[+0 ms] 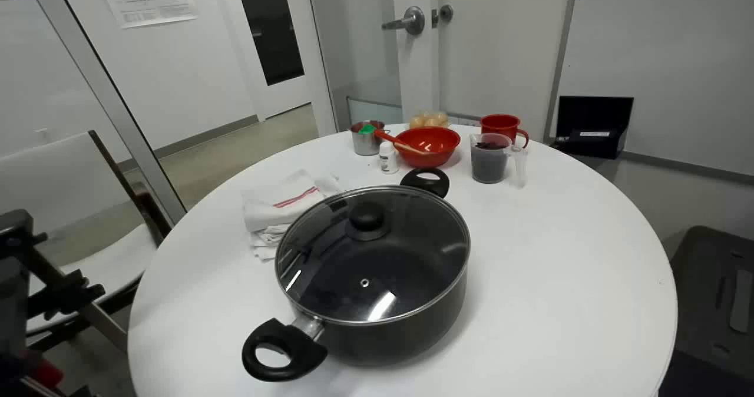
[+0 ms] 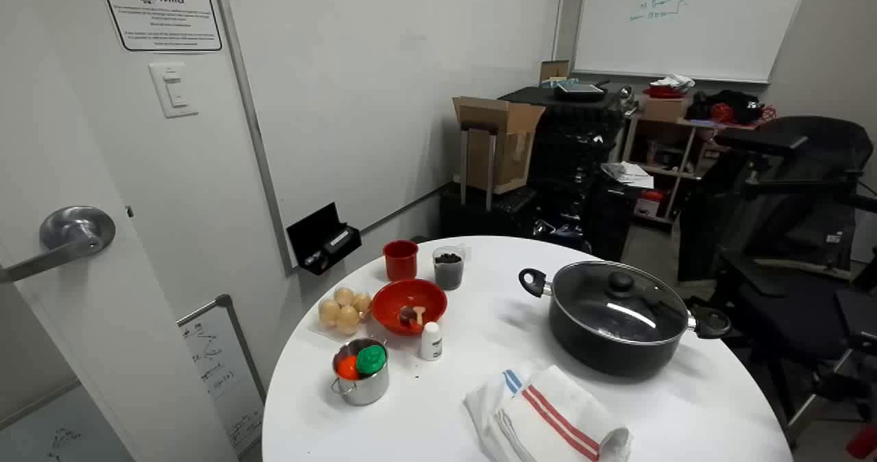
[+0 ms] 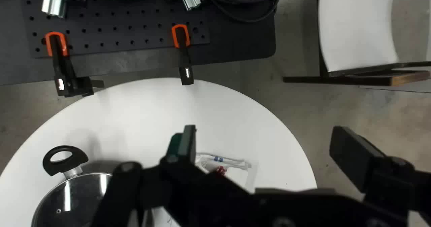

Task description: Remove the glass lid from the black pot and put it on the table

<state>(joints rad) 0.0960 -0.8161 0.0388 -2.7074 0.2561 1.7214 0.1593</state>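
Observation:
The glass lid (image 1: pixel 406 267) sits on the black pot (image 1: pixel 400 341) and covers its top, with the black knob upright. Both exterior views show the lid (image 2: pixel 640 301) on the pot (image 2: pixel 603 352). The pot stands on the round white table (image 1: pixel 565 279). In the wrist view, part of the lid (image 3: pixel 75 200) and one loop handle of the pot (image 3: pixel 60 159) show at the lower left; my gripper's body hides the rest. My gripper (image 3: pixel 264 136) is open and empty, high above the table and off to one side of the pot. It is out of view in both exterior views.
A folded towel (image 1: pixel 288 202) lies beside the pot. Farther off are a red bowl (image 1: pixel 421 160), red mug (image 1: pixel 499 125), measuring cup (image 1: pixel 490 164), small metal pot (image 2: pixel 366 388), white bottle (image 2: pixel 431 342) and eggs (image 2: pixel 344 311). Black clamps (image 3: pixel 185 65) stick out toward the table edge.

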